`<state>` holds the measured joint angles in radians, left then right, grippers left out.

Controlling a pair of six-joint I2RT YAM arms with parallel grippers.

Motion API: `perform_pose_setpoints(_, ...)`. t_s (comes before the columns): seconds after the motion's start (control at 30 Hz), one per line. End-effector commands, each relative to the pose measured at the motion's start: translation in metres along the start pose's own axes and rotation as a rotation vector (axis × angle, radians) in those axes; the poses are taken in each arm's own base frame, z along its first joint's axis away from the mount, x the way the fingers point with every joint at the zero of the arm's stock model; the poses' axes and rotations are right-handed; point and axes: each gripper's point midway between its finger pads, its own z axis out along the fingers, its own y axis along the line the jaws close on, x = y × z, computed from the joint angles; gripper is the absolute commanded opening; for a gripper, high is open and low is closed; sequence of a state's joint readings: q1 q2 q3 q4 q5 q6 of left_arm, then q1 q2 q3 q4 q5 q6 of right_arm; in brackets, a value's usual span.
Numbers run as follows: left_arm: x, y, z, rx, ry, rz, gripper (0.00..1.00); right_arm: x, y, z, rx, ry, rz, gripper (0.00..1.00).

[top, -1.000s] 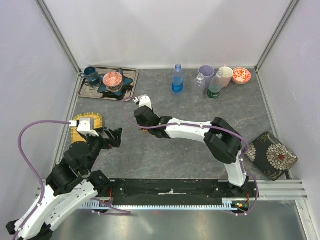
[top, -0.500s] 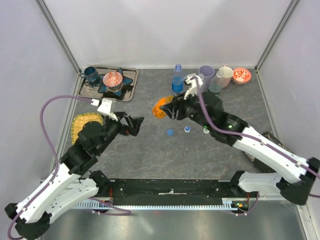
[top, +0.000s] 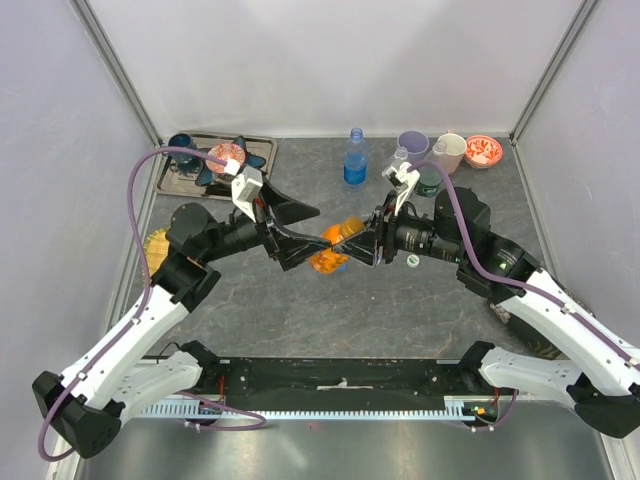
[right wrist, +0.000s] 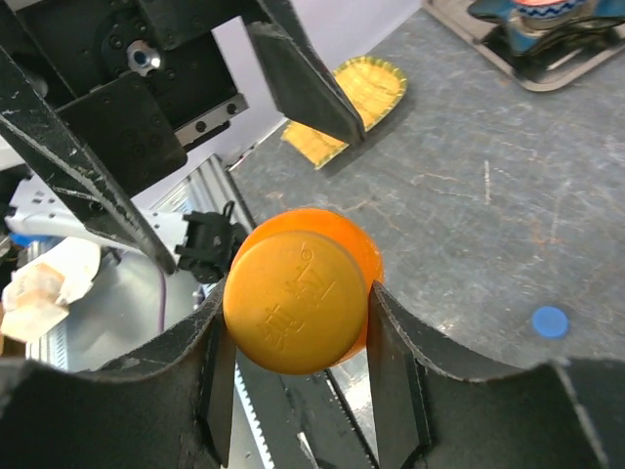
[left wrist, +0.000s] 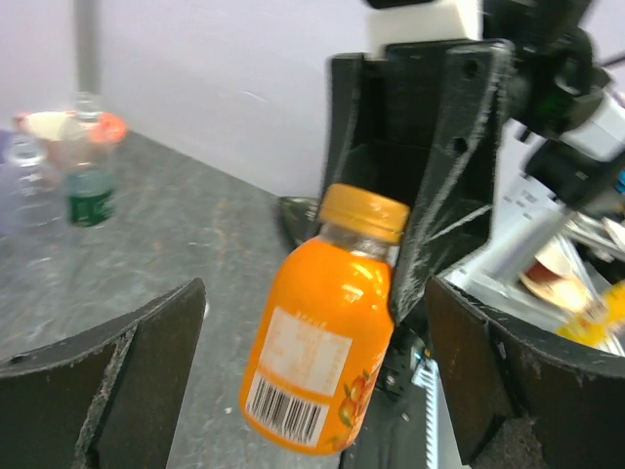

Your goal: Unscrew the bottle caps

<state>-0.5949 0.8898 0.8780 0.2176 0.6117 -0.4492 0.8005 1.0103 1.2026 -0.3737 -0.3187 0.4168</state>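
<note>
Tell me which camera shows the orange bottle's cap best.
The right wrist view: the cap faces the lens squarely, large and centred. The left wrist view shows it only side-on atop the orange bottle. In the top external view the bottle is small and the cap hard to make out.

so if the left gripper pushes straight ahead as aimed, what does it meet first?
The orange bottle. It hangs tilted dead ahead of the left gripper, in line with its open jaws, held below the cap by the right gripper. How far off is hard to judge.
</note>
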Motion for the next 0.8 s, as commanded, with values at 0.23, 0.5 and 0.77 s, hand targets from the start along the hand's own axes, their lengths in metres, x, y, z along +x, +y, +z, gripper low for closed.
perform_pose_setpoints(0.23,0.015,-0.059,-0.006,0.404,0.167,0.000,1.00,-0.020,0.041,-0.004,-0.204,-0.045,-0.015,0.00)
perform_pose_setpoints(0.5,0.031,-0.059,-0.016,0.405,0.193,0.012,0.99,-0.030,0.043,0.003,-0.210,-0.067,0.020,0.00)
perform_pose_setpoints(0.77,0.048,-0.039,-0.008,0.338,0.251,-0.023,0.98,-0.038,0.056,0.003,-0.273,-0.088,0.044,0.00)
